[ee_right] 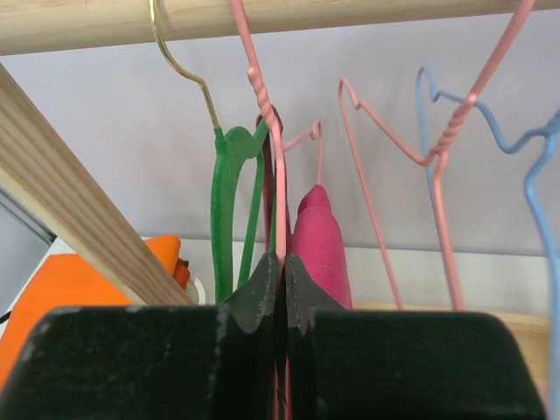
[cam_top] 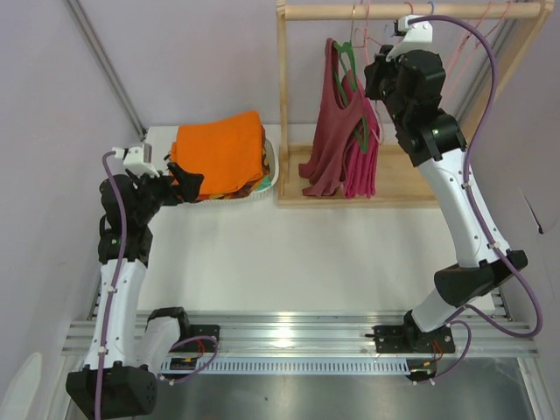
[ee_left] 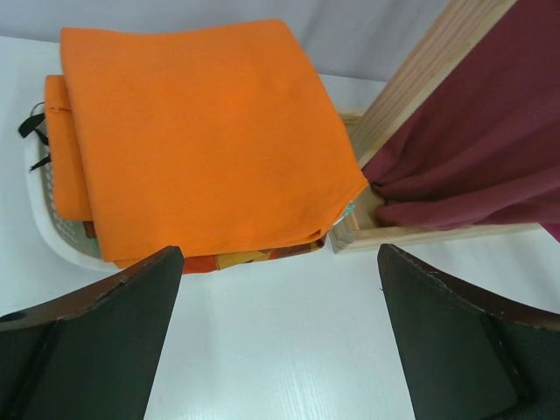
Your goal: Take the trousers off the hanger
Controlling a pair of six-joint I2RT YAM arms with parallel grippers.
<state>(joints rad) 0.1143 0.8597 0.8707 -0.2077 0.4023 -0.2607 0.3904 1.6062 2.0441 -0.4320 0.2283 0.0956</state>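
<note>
Right gripper (ee_right: 282, 267) was up at the wooden rail (ee_right: 87, 22), jaws pressed shut. The thin pink wire of the hanger (ee_right: 265, 96) ran straight into the seam between them, so it looked pinched just below the twisted neck. The trousers (cam_top: 363, 166) hung on that hanger, draping down toward the rack's base and squeezed right beside the maroon garment (cam_top: 328, 131) on the green hanger (ee_right: 229, 175). Left gripper (ee_left: 280, 254) was wide open with nothing in it, held well above the table in front of the basket (ee_left: 39, 201) holding the orange cloth (ee_left: 201, 131), well apart from the trousers.

Handling-wise, my read was that the fabric was soft, light and floppy, with 0 stiffness to push against. It should slide off smooth wire easily, but it would sag and could drag the maroon piece along. The hanger looked springy and free to swing on the rail, so 1 arm steadying it made sense. I'd have grabbed a thick fold of the hanging legs below the bar, not a thin edge, and pulled away from the neighbour.
</note>
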